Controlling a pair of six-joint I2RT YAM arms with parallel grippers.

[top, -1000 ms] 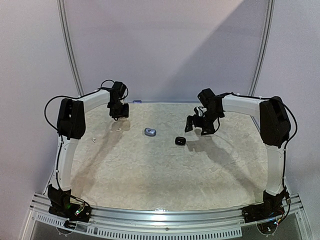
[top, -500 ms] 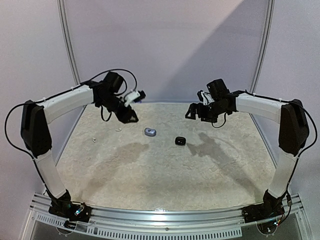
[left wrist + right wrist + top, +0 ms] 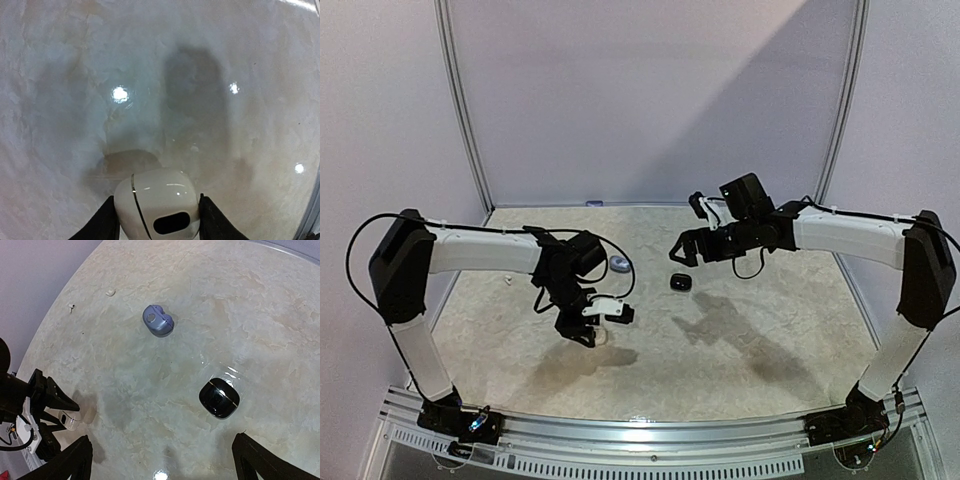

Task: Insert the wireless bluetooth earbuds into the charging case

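My left gripper (image 3: 157,222) is shut on a white rounded charging case (image 3: 157,202), closed and held just above the table. In the top view this gripper (image 3: 593,333) is at the near centre-left. My right gripper (image 3: 165,465) is open and empty, hovering above the table; in the top view it (image 3: 688,232) is at the back centre. A black case (image 3: 219,398) lies below it, nearer its right finger. A blue-grey case (image 3: 158,320) lies farther off. Two tiny white earbuds (image 3: 110,291) (image 3: 71,306) lie beyond it. Black or grey buds do not show.
The black case (image 3: 680,282) and blue-grey case (image 3: 620,264) lie mid-table between the arms. The left gripper with its white case also shows in the right wrist view (image 3: 50,402). A white wall and metal frame close the back of the marbled table (image 3: 750,350).
My left arm has swung from the back left down to the near centre-left. My right arm has stretched leftward over the black case.
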